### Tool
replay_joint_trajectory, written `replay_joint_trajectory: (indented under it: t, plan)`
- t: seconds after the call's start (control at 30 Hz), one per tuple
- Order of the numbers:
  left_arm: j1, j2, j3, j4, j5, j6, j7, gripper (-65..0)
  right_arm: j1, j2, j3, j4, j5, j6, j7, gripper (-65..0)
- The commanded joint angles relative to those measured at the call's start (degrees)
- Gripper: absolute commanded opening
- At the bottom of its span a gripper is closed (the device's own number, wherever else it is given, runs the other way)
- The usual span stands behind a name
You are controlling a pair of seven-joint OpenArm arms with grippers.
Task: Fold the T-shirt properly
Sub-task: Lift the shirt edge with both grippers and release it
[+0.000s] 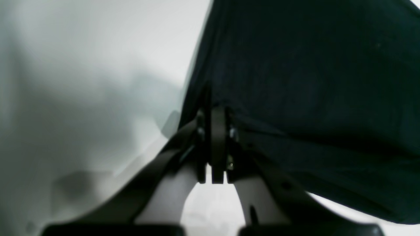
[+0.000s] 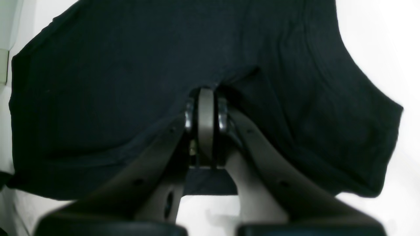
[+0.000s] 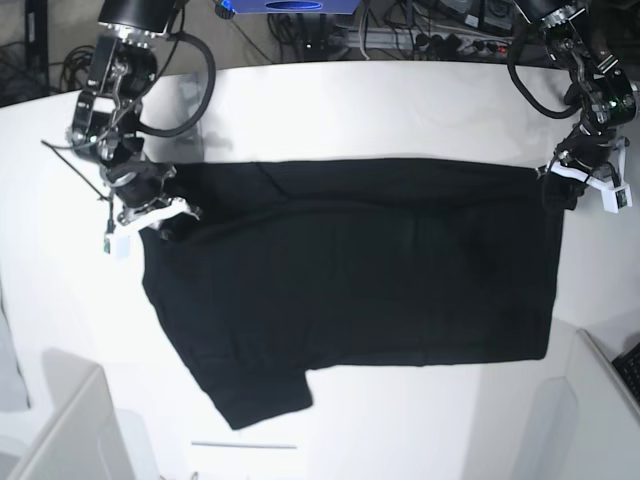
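Note:
The black T-shirt (image 3: 350,270) lies spread across the white table (image 3: 400,110), one short sleeve (image 3: 255,395) pointing toward the front edge. No print shows on the upward side. At the right of the base view, my left gripper (image 3: 553,182) is shut on the shirt's upper right corner; its wrist view shows the jaws pinched together on the black cloth (image 1: 295,82) at the left gripper (image 1: 211,109). At the left, my right gripper (image 3: 168,212) is shut on the shirt's upper left edge; in its wrist view the right gripper (image 2: 205,93) bites into the cloth (image 2: 115,82), which bunches around it.
Cables (image 3: 440,25) and a blue device (image 3: 290,6) sit behind the table's far edge. White box-like edges stand at the front left (image 3: 70,420) and front right (image 3: 605,370). Bare table shows on all sides of the shirt.

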Motion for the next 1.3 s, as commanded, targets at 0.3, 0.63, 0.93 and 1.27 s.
replay_joint_trajectory:
  t: [0.3,0.63,0.93,1.27]
  plan:
    - [-7.2,-0.7,-0.2,-1.4,10.9,-0.2,-1.3,-65.0,7.2,1.8,0.1,-6.4,0.4,0.0,1.4,-65.0]
    - [-10.1,-0.9,4.2,-6.2,11.1,0.1,-1.3,-65.0,13.0,2.7,0.0,-13.6,0.4,0.3,1.4,-65.0]
    - [-11.6,-0.9,3.8,-8.3,11.1,0.1,-1.3,-65.0,14.0,2.7,0.0,-15.5,0.4,0.3,1.3,-65.0]
    - [-13.6,-0.9,3.9,-8.4,11.1,0.1,-1.5,-63.7,12.6,2.5,0.6,-15.0,0.5,0.0,1.6,-39.5]
